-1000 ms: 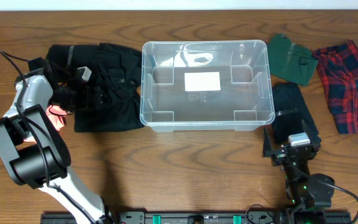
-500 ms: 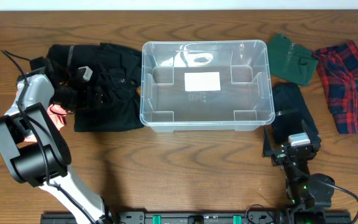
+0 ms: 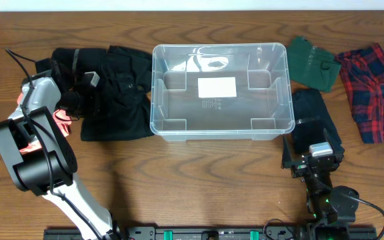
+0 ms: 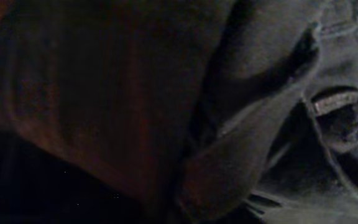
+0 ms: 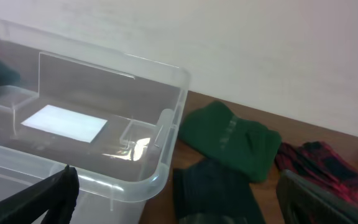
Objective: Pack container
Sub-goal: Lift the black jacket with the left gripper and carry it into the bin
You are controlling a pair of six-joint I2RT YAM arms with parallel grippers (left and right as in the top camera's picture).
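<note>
Two arms, left gripper (image 3: 72, 101) seemingly pressed into black garment (image 3: 115, 93), jaws hidden in dark fabric, cannot tell if clamped, right gripper (image 3: 312, 159) jaws wide apart, holding nothing, clear container (image 3: 223, 135) centred between them
</note>
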